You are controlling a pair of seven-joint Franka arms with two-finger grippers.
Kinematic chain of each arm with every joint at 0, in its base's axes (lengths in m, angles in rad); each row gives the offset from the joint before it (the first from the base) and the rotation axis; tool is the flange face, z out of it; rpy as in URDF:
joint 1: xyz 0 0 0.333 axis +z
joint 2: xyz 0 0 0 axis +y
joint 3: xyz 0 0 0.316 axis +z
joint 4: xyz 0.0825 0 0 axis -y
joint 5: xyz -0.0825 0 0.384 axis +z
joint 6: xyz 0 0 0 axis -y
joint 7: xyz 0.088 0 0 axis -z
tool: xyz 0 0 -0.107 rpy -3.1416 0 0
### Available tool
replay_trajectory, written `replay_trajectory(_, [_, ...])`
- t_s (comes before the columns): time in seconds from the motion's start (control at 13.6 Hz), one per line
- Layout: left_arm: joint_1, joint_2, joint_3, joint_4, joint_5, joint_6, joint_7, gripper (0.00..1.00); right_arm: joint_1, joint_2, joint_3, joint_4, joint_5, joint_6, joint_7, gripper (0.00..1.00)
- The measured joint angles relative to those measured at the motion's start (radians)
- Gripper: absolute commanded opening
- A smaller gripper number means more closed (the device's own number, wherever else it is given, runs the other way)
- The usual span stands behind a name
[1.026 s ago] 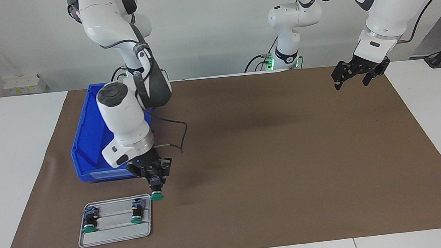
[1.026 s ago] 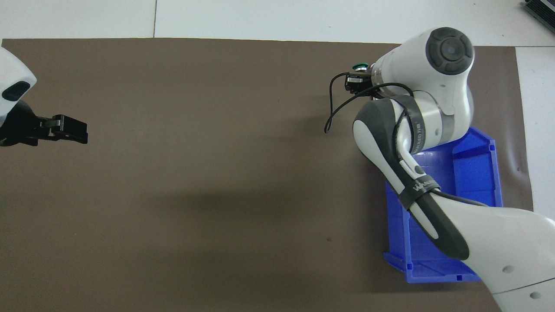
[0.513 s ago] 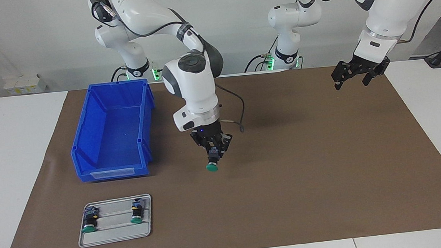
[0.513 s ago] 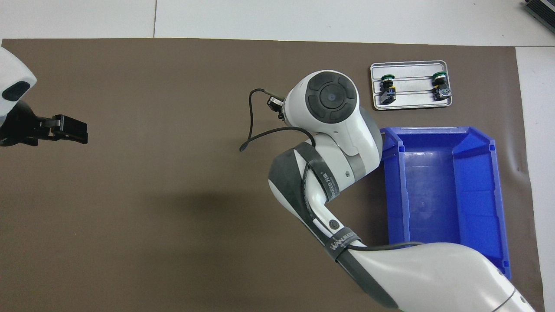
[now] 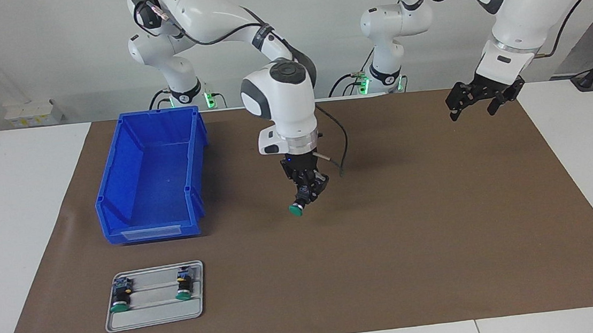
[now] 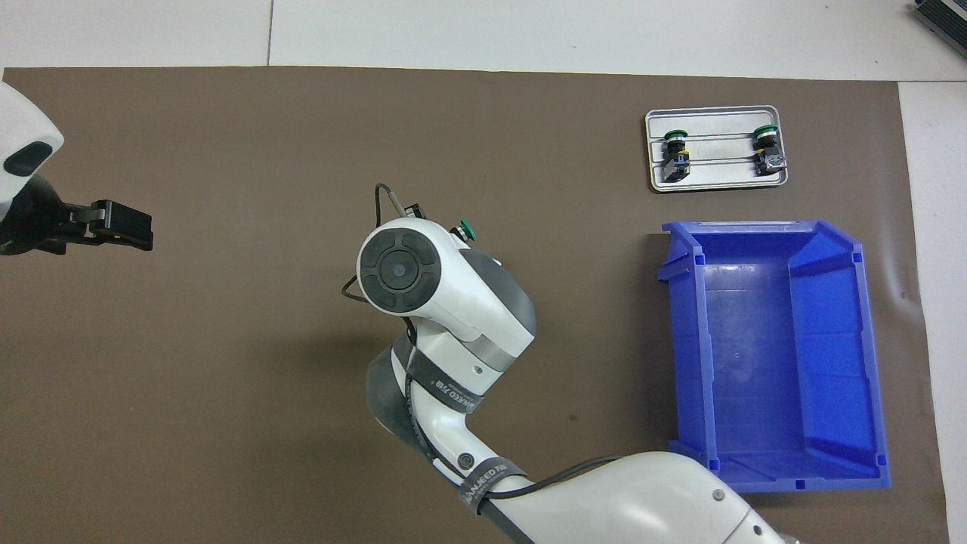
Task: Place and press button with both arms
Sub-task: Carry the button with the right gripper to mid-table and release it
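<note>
The right claw is shut tight on the button and holds it up in the air over the middle of the brown mat, which covers most of the tabletop. The button hangs just under the claw tips. Its dark blocky end is pinched between the fingers and its round green cap is the lowest part. So its long way runs nearly up and down, tipped a little, and the cap points down at the mat and a bit toward the tabletop edge that is farthest from the robots. Nothing lies on the mat right under it. I think the next move is to put the button down here, and it may need to be turned so the cap faces up for pressing. The left claw waits with its fingers spread wide and holds nothing, up over the mat near the middle of the short edge at its own end, well apart from the button. The right arm is much the nearer one. A blue bin and a gray tray with two more buttons sit toward the right arm's end of the tabletop.
</note>
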Motion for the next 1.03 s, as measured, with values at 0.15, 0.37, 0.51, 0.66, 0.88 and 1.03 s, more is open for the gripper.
replay_trajectory(0.15, [0.0, 0.0, 0.0, 0.0, 0.0, 0.0, 0.0, 1.0, 0.019, 0.053, 0.001, 0.075, 0.0, -0.029, 0.177, 0.0])
replay_trajectory(0.37, [0.0, 0.0, 0.0, 0.0, 0.0, 0.0, 0.0, 1.0, 0.022, 0.111, 0.006, 0.17, 0.015, -0.073, 0.364, 0.0])
replay_trajectory(0.51, [0.0, 0.0, 0.0, 0.0, 0.0, 0.0, 0.0, 1.0, 0.023, 0.129, 0.013, 0.19, 0.068, -0.073, 0.441, 0.0])
replay_trajectory(0.66, [0.0, 0.0, 0.0, 0.0, 0.0, 0.0, 0.0, 1.0, 0.026, 0.139, 0.014, 0.191, 0.107, -0.06, 0.479, 0.0])
replay_trajectory(0.88, [0.0, 0.0, 0.0, 0.0, 0.0, 0.0, 0.0, 1.0, 0.025, 0.149, 0.014, 0.157, 0.108, -0.036, 0.487, 0.0])
replay_trajectory(1.03, [0.0, 0.0, 0.0, 0.0, 0.0, 0.0, 0.0, 1.0, 0.023, 0.149, 0.013, 0.123, 0.108, -0.007, 0.49, 0.0])
